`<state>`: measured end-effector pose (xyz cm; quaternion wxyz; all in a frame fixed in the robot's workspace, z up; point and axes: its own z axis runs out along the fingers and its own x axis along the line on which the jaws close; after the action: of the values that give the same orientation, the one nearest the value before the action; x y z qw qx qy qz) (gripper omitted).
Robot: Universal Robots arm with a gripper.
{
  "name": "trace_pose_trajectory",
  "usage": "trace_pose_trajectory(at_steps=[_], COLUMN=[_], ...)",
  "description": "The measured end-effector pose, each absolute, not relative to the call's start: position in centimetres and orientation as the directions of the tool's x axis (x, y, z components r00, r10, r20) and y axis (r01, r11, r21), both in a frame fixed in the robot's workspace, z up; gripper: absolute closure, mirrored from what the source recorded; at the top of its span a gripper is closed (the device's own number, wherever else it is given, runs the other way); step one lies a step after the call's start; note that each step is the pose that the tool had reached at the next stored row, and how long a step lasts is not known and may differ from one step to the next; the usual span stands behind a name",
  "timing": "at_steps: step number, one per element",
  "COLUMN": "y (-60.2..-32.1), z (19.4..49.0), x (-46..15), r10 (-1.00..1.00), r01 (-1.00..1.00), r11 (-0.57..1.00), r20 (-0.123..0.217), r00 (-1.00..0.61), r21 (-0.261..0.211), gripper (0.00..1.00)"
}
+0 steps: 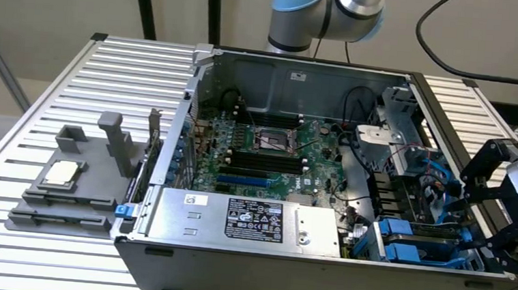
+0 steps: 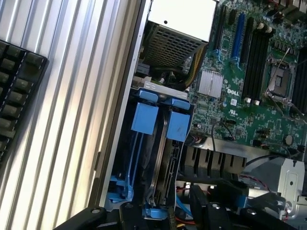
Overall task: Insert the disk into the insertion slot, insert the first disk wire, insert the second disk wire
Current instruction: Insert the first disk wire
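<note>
Just ahead of spread, empty pincer [image 1: 479, 211], disk [image 2: 178, 126] is judged rigid, heavyish, shock-sensitive; to be gripped at long edges, approx mid-length.

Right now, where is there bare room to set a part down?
On the exterior view's left, ribbed table lies bare beyond the grey fixture and along the front edge before it. A strip runs free between keyboard and case wall. Crowded: inside the case, and at the drive cage, where the open gripper hangs.

Robotics lab: opened PC case [image 1: 323, 281], slatted aluminium bench [image 1: 127, 67], robot arm [image 1: 306, 11].
</note>
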<state>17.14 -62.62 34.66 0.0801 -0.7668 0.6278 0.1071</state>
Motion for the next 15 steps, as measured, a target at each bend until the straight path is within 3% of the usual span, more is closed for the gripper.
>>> trace_pose_trajectory(at_steps=[15], y=[-62.63], z=[34.38], x=[17.20], r10=[-0.916], r01=[-0.956], r11=[-0.289], r20=[-0.275], r00=[0.291], r21=[-0.048], gripper=[0.50])
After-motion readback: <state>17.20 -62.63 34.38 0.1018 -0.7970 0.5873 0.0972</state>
